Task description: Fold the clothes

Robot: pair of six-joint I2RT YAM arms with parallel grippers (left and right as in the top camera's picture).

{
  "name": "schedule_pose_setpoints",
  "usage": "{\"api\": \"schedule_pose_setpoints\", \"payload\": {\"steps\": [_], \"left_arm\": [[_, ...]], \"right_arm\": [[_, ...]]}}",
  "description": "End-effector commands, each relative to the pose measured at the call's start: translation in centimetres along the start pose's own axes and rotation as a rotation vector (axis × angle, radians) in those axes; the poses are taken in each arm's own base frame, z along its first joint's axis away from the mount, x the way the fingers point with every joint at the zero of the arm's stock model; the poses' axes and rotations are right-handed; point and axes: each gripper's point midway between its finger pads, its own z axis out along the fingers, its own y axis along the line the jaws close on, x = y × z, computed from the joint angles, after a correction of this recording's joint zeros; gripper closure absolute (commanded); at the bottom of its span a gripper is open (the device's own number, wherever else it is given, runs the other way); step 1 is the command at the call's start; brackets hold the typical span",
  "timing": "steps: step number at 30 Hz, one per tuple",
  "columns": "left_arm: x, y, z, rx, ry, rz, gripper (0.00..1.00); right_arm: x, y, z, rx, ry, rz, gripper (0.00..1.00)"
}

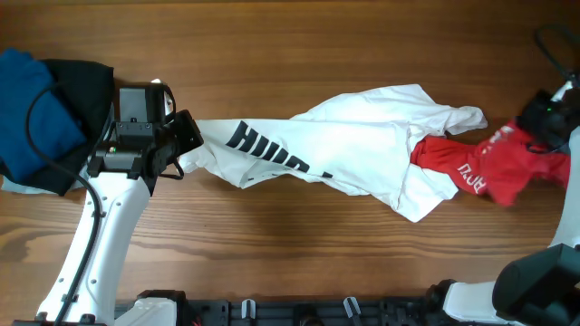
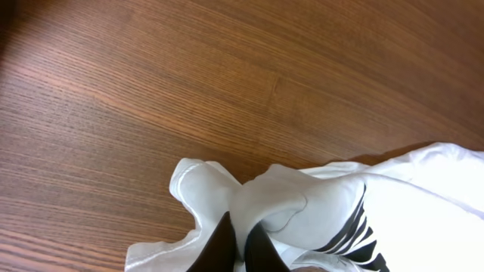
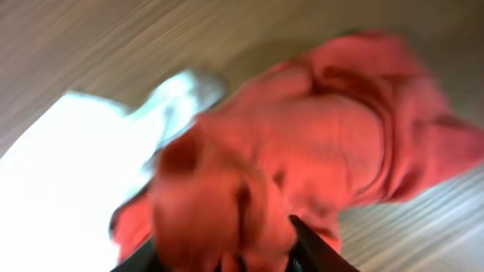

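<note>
A rumpled, black-lettered white T-shirt [image 1: 362,136] is clamped in the left claw [image 2: 236,240], a bunched red shirt [image 1: 498,167] is at the partly open right claw [image 3: 227,253].

A brown wooden table [image 1: 299,45] — its grain running left to right.

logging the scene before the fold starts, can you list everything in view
white shirt: 1, white with black lettering, stretched across the middle of the table
red garment: 1, red with white lettering, right end, partly under the white shirt's edge
blue garment: 1, blue, far left edge
black garment: 1, black, far left, wrapped around the blue garment
table: 1, brown wood
left arm: 1, white and black, lower left
right arm: 1, dark, lower right
left gripper: 1, black, pinching the white shirt's left end
right gripper: 1, black, partly open at bunched red cloth (view blurred)
</note>
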Motion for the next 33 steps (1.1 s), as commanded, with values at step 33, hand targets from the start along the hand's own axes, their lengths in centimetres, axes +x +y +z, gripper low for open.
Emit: {"api": "schedule_pose_setpoints", "payload": {"steps": [33], "left_arm": [[0.1,-0.1,0.1,0.002,0.003,0.027,0.95]], "right_arm": [[8.9,4.9,13.3,0.133,0.477,-0.241,0.67]]}}
